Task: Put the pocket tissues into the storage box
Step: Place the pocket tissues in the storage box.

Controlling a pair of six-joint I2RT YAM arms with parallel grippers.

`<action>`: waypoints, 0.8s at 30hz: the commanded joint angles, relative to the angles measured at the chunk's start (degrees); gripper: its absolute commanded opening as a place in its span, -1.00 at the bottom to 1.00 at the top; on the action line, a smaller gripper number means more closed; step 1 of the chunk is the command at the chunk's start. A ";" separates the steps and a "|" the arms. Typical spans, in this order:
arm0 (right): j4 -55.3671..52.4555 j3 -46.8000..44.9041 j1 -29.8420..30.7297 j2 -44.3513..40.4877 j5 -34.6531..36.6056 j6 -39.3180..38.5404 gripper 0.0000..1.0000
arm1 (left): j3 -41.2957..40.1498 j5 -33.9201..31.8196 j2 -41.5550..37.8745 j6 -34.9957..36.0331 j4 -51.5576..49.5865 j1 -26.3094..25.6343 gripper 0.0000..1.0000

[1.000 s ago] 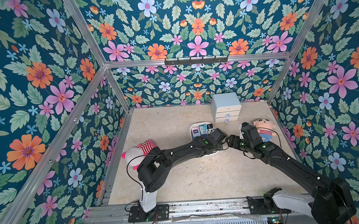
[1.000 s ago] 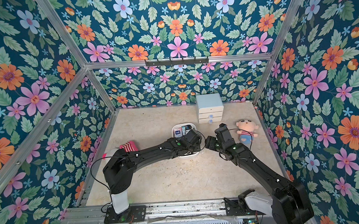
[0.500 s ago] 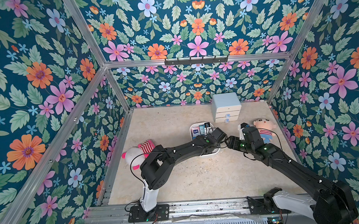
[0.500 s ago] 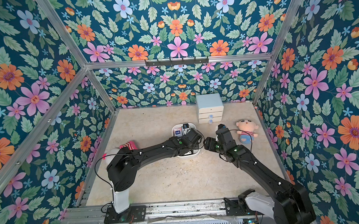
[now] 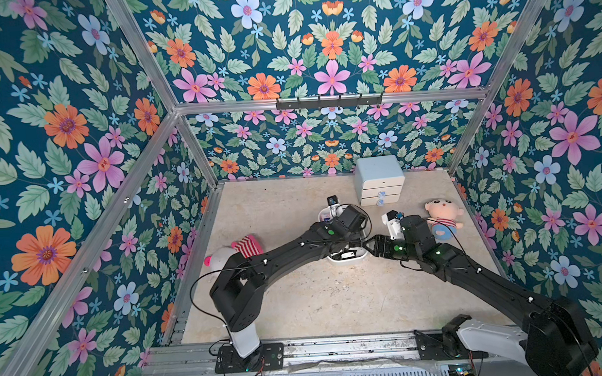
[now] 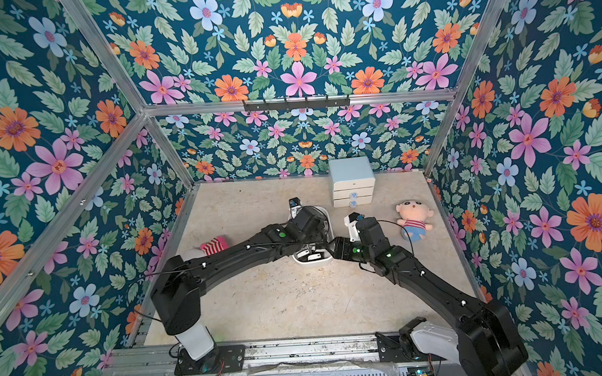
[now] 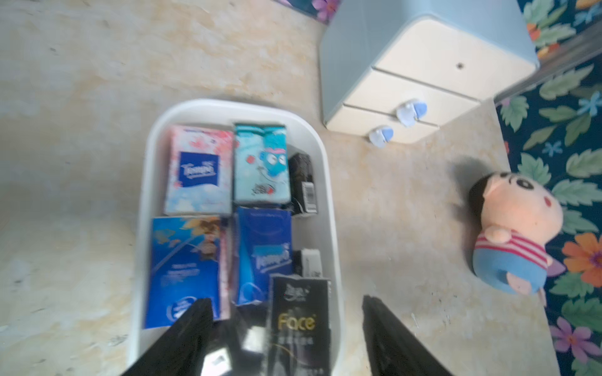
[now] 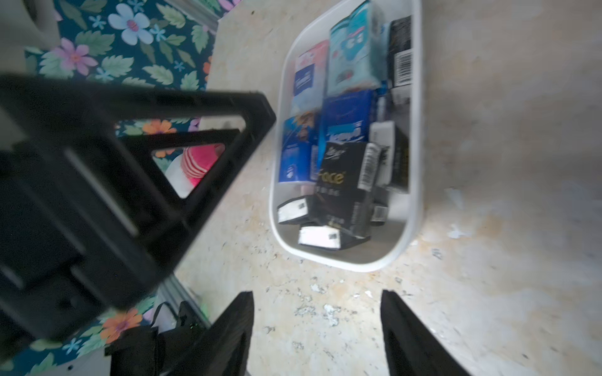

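The storage box (image 7: 228, 105) is a white oblong tub, seen in both top views (image 5: 346, 260) (image 6: 312, 261). Several pocket tissues lie in it: a pink-and-white packet (image 7: 198, 169), a light blue one (image 7: 262, 162), two dark blue ones (image 7: 182, 270) and black ones. My left gripper (image 7: 286, 299) hovers open over the box's near end. A black "Face" packet (image 7: 298, 322) lies loose below its spread fingers, touching neither. My right gripper (image 8: 316, 292) is open over bare table just beyond the box's end (image 8: 342, 263), holding nothing.
A pale blue drawer cabinet (image 5: 378, 179) stands behind the box. A boy plush doll (image 5: 442, 218) lies to the right, and a plush doll with a red striped hat (image 5: 232, 251) lies to the left, under my left arm. Floral walls enclose the table.
The left jaws have spread wider above the box. The right gripper has narrowed a little and shifted slightly left toward the box's near end.
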 commanded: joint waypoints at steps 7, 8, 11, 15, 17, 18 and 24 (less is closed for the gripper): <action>9.48 2.64 3.26 7.53 -4.09 2.95 0.33 | -16.10 -1.45 -17.14 -3.59 -1.11 9.15 0.57; 9.14 2.94 3.27 8.28 -3.98 2.57 0.33 | -17.20 -1.91 -18.64 -3.78 -1.43 9.45 0.57; 8.51 3.18 3.21 10.75 -2.72 1.62 0.34 | -20.05 -3.61 -22.61 -4.61 -2.85 10.19 0.57; 7.09 3.43 3.04 13.44 -0.86 0.64 0.34 | -22.57 -5.38 -26.60 -5.84 -4.73 10.81 0.58; 6.91 3.12 2.80 13.94 -0.04 0.38 0.34 | -23.62 -5.96 -28.12 -6.23 -5.23 10.90 0.59; 6.82 2.87 2.68 14.06 0.45 0.34 0.34 | -24.08 -6.18 -28.82 -6.55 -5.45 10.97 0.59; 5.89 2.81 2.27 14.45 1.82 0.16 0.34 | -25.38 -7.06 -31.27 -6.87 -6.81 11.21 0.59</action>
